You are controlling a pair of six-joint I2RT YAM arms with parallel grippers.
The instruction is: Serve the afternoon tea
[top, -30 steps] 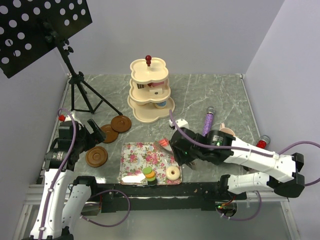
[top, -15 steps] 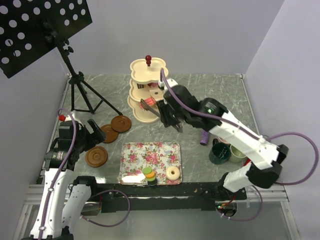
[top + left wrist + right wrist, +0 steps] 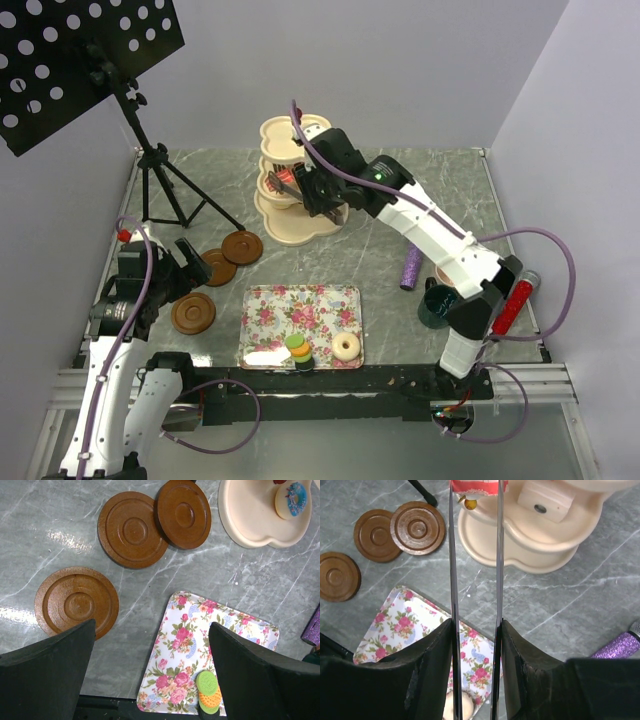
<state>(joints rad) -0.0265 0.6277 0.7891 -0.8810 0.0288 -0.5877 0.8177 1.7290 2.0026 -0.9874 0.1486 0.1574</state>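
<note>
A red-and-cream cake slice [image 3: 479, 486] is pinched between the tips of metal tongs held in the right gripper [image 3: 475, 494], whose jaws stand narrow against their two sides. The slice hangs at the left side of the cream stand [image 3: 300, 225], about level with the middle tier. Whether it touches a tier I cannot tell. A doughnut with blue icing [image 3: 291, 497] lies on the stand's bottom tier. The right arm reaches far across the table to the stand.

In front of the stand, to the left, lie three brown saucers. Two of them overlap: one [image 3: 243, 247] rests partly on the edge of the other [image 3: 218, 267]. The third [image 3: 193, 313] lies apart, nearer the left arm.

The floral tray [image 3: 290, 310] sits at the near edge, between the arms' bases. On its near side stands a short stack of macarons [image 3: 297, 349], green on top with orange below. A pale doughnut [image 3: 346, 346] lies just beside them to the right.

Right of the tray, a purple microphone [image 3: 411, 265] lies on the table. A dark teal mug [image 3: 436, 306] stands near it, close against the right arm's lower link.

The left gripper [image 3: 152, 625] hovers over the near-left of the table with its jaws spread wide, holding nothing. The lone saucer is below its left finger and the tray below its right.

A black music stand [image 3: 150, 170] stands at the far left corner.
</note>
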